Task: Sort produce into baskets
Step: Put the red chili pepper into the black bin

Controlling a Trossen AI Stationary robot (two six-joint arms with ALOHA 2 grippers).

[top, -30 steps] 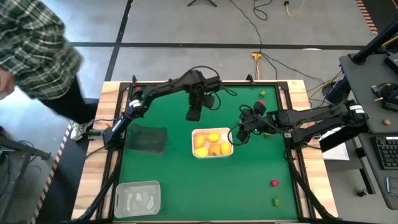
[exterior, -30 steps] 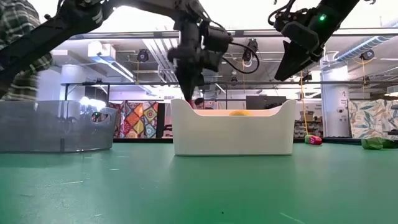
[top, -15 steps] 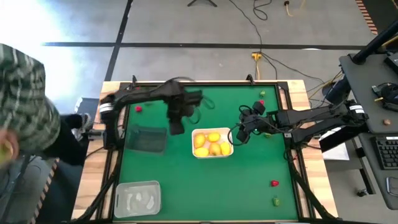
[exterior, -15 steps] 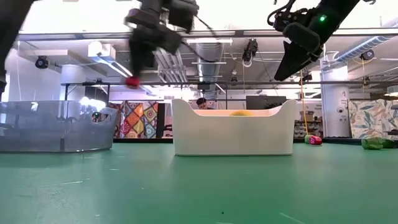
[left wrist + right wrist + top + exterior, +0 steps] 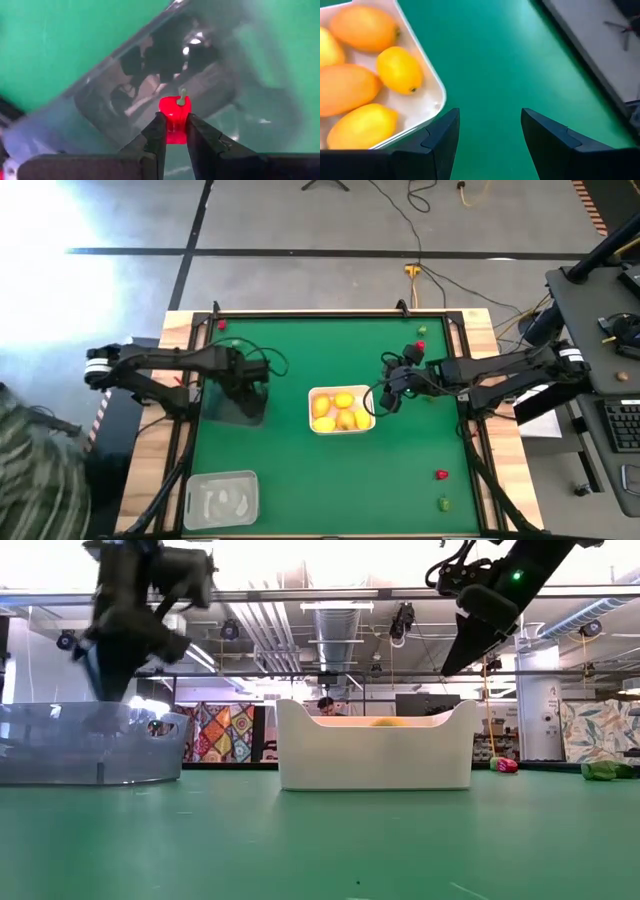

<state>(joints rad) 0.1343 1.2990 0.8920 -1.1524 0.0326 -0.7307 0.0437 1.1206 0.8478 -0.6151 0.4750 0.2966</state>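
Note:
My left gripper (image 5: 173, 132) hangs over the dark see-through basket (image 5: 234, 402) at the table's left, pointing down, shut on a small red piece with a pale stem (image 5: 174, 109). In the low view it (image 5: 110, 680) stands just above that basket's rim (image 5: 90, 745). The white basket (image 5: 341, 410) at mid-table holds several yellow-orange rounds (image 5: 399, 70). My right gripper (image 5: 489, 132) hovers open beside the white basket's right side (image 5: 385, 395), holding nothing. A clear pale basket (image 5: 221, 498) sits at the near left. My left gripper pinches the red piece's lower body (image 5: 174, 131) between its two fingertips, from above, pointing down. The piece's stem end (image 5: 182, 97) sticks out past the fingertips. It hangs clear, over the dark basket's inside.
Loose pieces lie on the green mat: red (image 5: 440, 474) and green (image 5: 444, 503) at the near right, red (image 5: 421, 345) and green at the far right, red (image 5: 221, 325) at the far left. A person in a plaid shirt (image 5: 40, 480) stands left of the table.
My left gripper has swung from the far side of the white basket toward the table's left, sunk a little and rolled about its own axis, carrying the red piece over the dark basket. The person has moved along the table's left side toward its near end.

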